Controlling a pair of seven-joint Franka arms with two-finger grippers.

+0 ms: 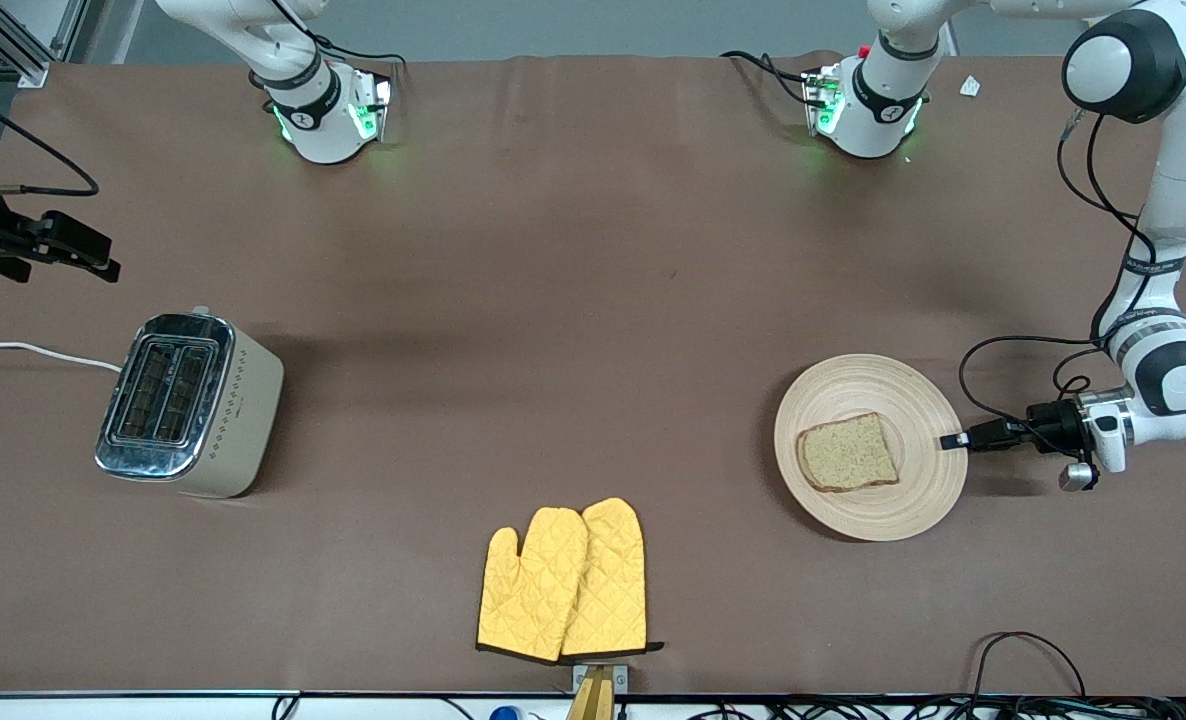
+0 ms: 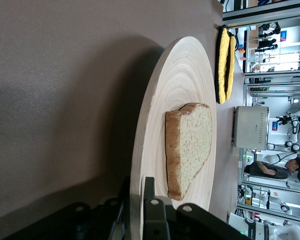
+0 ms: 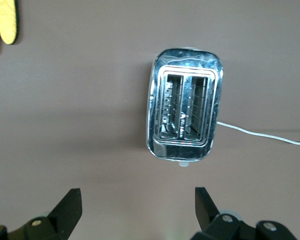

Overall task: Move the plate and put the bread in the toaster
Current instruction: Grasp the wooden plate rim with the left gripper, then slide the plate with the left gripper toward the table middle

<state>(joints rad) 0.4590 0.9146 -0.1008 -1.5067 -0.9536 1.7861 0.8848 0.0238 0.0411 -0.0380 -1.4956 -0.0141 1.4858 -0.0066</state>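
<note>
The round pale wooden plate (image 1: 893, 510) sits toward the left arm's end of the table, with the brown speckled bread (image 1: 846, 453) lying flat on it. My left gripper (image 1: 953, 440) is shut on the plate's rim, low and sideways. In the left wrist view the rim (image 2: 138, 170) stands between the fingers (image 2: 149, 189), with the bread (image 2: 190, 140) just past them. The cream toaster (image 1: 188, 405) stands toward the right arm's end with both slots empty. My right gripper (image 1: 103, 262) hangs open and empty over the table by the toaster (image 3: 185, 117), its jaws wide apart (image 3: 137, 200).
A pair of yellow oven mitts (image 1: 565, 580) lies near the table's front edge, midway along. The toaster's white cord (image 1: 33, 350) runs off toward the right arm's end. Black cables trail along the front edge and beside the left arm.
</note>
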